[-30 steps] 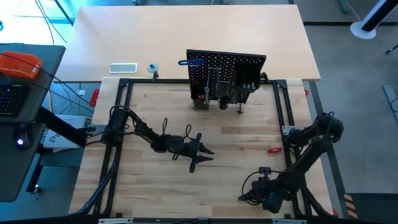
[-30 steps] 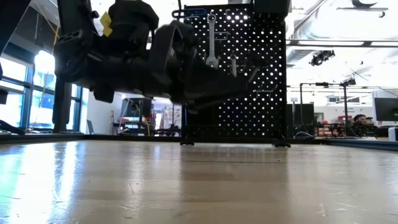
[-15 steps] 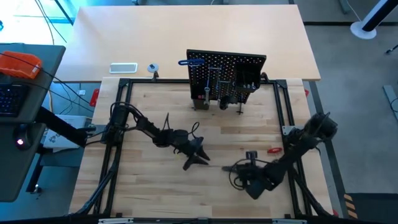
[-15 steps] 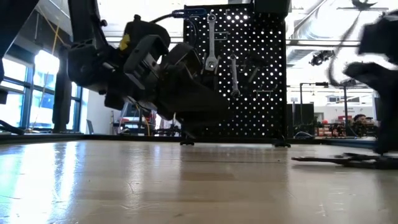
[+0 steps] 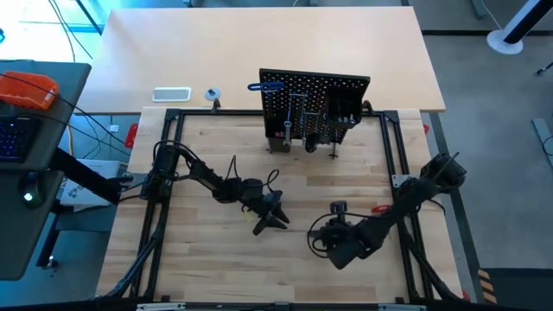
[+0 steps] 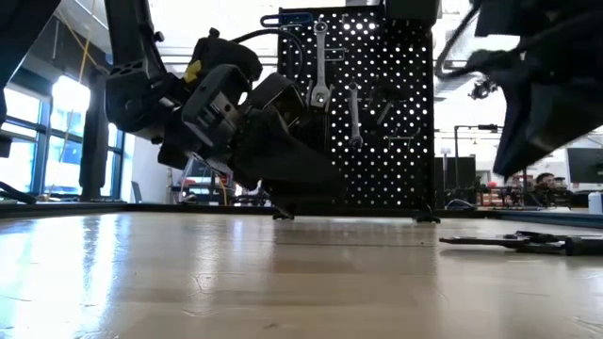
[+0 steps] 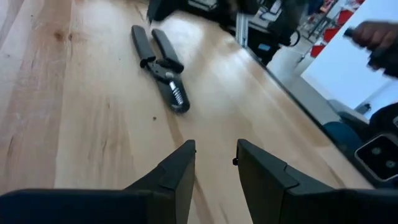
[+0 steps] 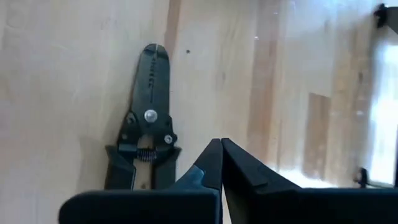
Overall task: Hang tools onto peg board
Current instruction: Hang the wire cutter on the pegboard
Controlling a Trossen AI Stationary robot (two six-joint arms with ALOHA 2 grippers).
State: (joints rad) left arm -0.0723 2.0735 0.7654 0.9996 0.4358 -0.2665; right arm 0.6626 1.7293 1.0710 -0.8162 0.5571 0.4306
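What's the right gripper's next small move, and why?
Probably open its fingers. The right gripper is shut and empty, hovering beside the black-handled pliers, which lie flat on the table. It cannot take them with the jaws closed. The left gripper waits open, farther off.

Robotics lab: framed workbench [image 5: 285, 186], desks.

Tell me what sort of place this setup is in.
Probably a robotics lab or workshop. A peg board hung with wrenches stands on a framed wooden table, black-handled pliers lie on it, and the low view shows an open room with equipment behind.
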